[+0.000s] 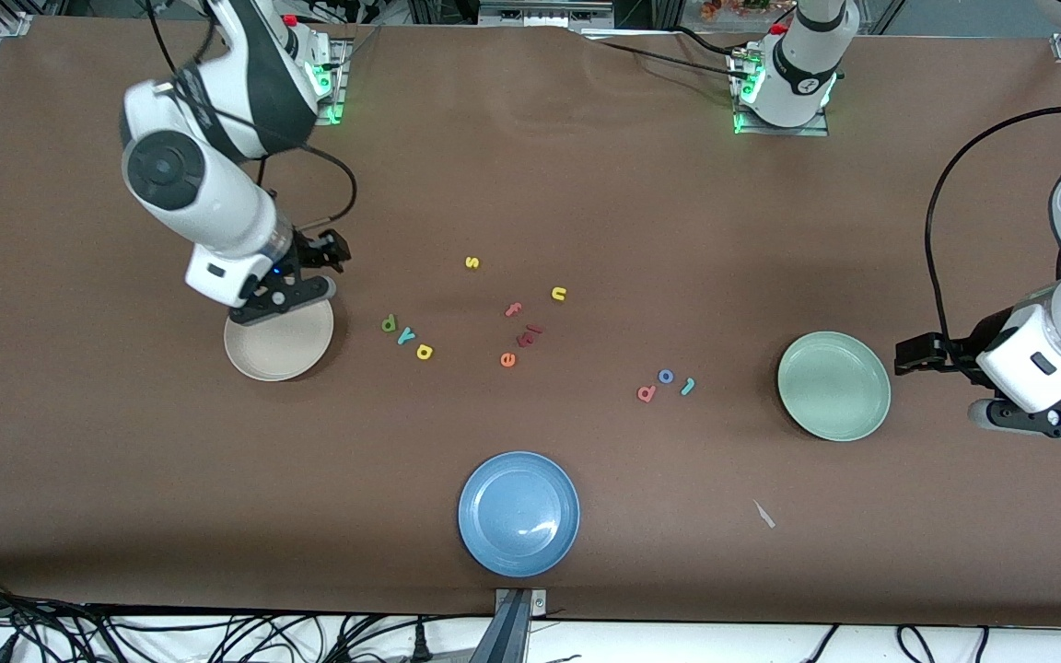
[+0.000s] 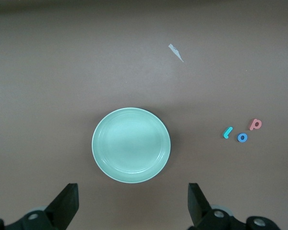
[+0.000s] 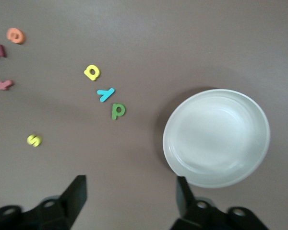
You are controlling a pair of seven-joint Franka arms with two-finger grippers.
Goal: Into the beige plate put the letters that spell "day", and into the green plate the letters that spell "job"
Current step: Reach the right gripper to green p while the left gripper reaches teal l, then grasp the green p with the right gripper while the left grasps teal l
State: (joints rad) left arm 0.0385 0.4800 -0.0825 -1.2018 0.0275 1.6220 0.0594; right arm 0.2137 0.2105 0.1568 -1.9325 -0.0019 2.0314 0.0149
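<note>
The empty beige plate (image 1: 279, 345) (image 3: 216, 138) lies toward the right arm's end of the table. In a row beside it are the green d (image 1: 389, 323) (image 3: 118, 111), teal y (image 1: 404, 335) (image 3: 105, 94) and yellow a (image 1: 424, 352) (image 3: 91, 72). My right gripper (image 1: 284, 308) (image 3: 130, 191) hangs open over the plate's rim, holding nothing. The empty green plate (image 1: 833, 385) (image 2: 131, 144) has the teal j (image 1: 688, 386) (image 2: 227, 132), blue o (image 1: 666, 376) (image 2: 242, 137) and pinkish-red b (image 1: 647, 394) (image 2: 255, 124) beside it. My left gripper (image 1: 1046, 419) (image 2: 133, 194) waits open over bare table next to that plate.
A blue plate (image 1: 518, 514) sits near the front edge. Spare letters lie mid-table: yellow s (image 1: 472, 262), yellow u (image 1: 559, 294), pink f (image 1: 513, 309), orange e (image 1: 507, 359) and a dark red one (image 1: 529, 334). A white scrap (image 1: 764, 514) lies nearer the camera than the green plate.
</note>
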